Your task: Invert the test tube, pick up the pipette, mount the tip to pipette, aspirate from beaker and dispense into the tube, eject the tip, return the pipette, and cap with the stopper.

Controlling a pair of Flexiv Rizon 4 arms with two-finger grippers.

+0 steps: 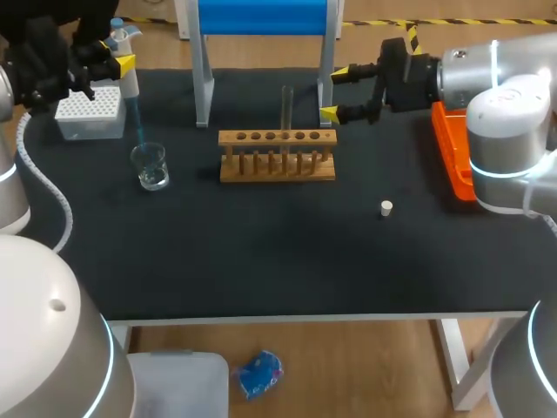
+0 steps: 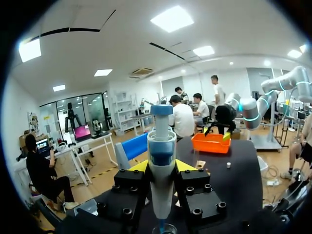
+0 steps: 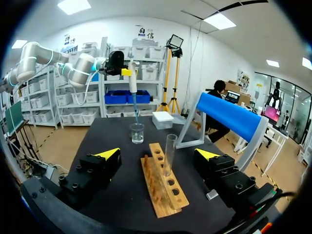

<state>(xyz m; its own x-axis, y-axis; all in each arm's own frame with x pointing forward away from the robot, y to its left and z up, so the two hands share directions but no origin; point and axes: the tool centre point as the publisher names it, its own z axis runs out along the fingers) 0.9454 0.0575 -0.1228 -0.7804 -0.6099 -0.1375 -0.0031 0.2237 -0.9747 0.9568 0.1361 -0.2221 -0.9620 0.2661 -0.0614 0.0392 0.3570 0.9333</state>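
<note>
Table [image 1: 261, 261]: black-topped, white-edged. Wooden rack [image 1: 277, 167]: one row of holes; stood mid-table. Blue-topped frame [image 1: 265, 16]: grey legs; stood behind the rack at the far edge. Orange tray [image 1: 452, 152]: lay at the table's right edge.

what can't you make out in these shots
1. Head view: whether the pipette tip reaches any liquid in the beaker; too small.
2. Left wrist view: the beaker is cut off by the picture's edge.
3. Right wrist view: whether the test tube holds liquid; clear glass, too small.
</note>
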